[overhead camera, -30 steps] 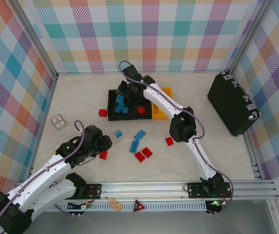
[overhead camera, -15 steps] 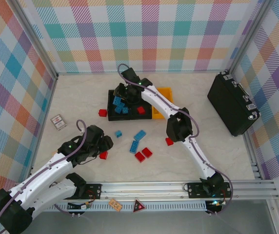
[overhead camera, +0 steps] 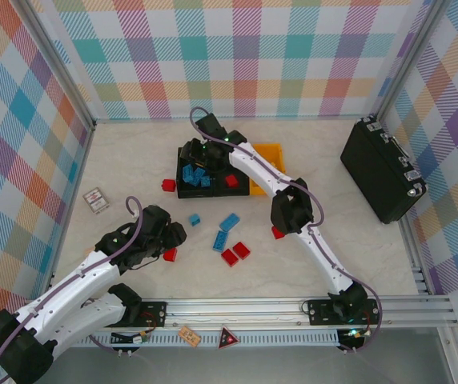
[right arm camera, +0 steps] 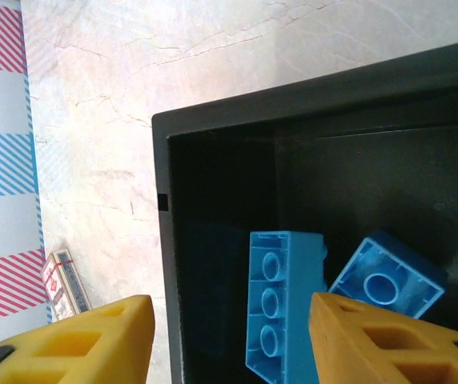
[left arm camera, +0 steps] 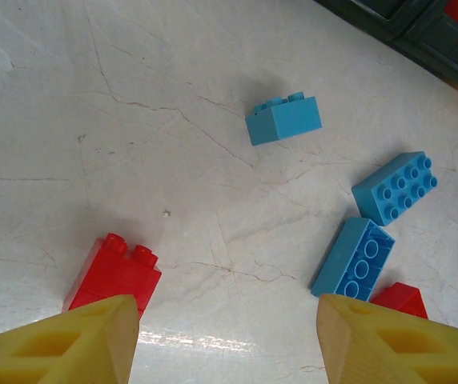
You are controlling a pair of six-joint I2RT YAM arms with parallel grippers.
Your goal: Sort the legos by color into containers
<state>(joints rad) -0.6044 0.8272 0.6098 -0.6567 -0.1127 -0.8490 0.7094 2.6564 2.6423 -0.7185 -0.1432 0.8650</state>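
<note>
Over 12 o'clock bin (right arm camera: 293,88), R gripper (right arm camera: 233,320) is parted, empty (L gripper (left arm camera: 225,336) too); blue legos (right arm camera: 285,300) could be snagged if withdrawn low.

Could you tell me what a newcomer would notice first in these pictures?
The right gripper hangs open over the leftmost black bin, where blue bricks lie piled. Nearer the arms, loose bricks, red and blue, dot the table, the left gripper open by a red brick. A black case sits far right.
</note>
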